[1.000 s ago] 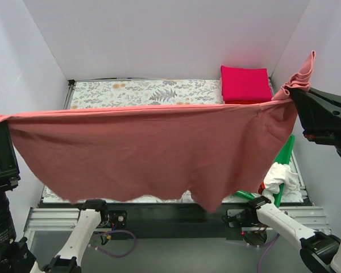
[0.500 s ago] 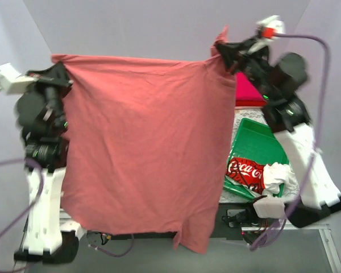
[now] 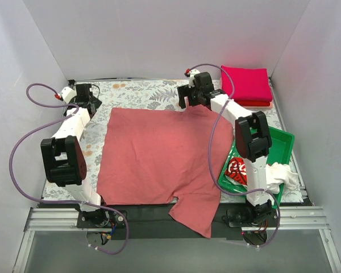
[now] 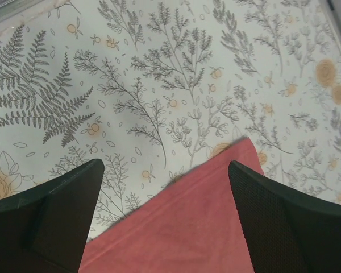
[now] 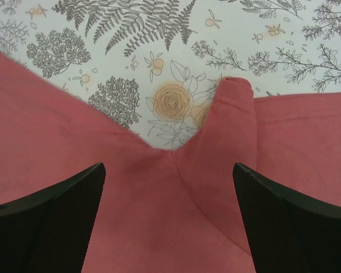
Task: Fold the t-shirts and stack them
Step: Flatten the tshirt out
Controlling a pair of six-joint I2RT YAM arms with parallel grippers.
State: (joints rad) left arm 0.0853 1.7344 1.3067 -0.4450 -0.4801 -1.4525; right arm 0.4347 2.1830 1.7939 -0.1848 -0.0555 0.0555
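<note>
A plain salmon-red t-shirt (image 3: 159,156) lies spread flat on the floral table cover, and its lower right part hangs over the near edge. My left gripper (image 3: 94,101) is open just above the shirt's far left corner (image 4: 204,216), its fingers (image 4: 57,210) apart and touching nothing. Over the far right edge my right gripper (image 3: 190,99) is also open, above a sleeve (image 5: 230,114) that pokes up from the cloth (image 5: 159,222). A folded magenta t-shirt (image 3: 245,84) rests on a folded red one (image 3: 253,103) at the back right. A red Coca-Cola t-shirt (image 3: 238,169) lies crumpled in the tray.
A green plastic tray (image 3: 273,142) stands at the right, holding the Coca-Cola shirt and a white cloth (image 3: 281,173). White walls close in the table on three sides. Purple cables loop around both arms. Bare floral cover (image 3: 142,91) shows behind the shirt.
Both grippers have opened and let go of the salmon-red shirt. It hung stretched between them in the air; now it lies flat on the table with the arms low at its far edge.
</note>
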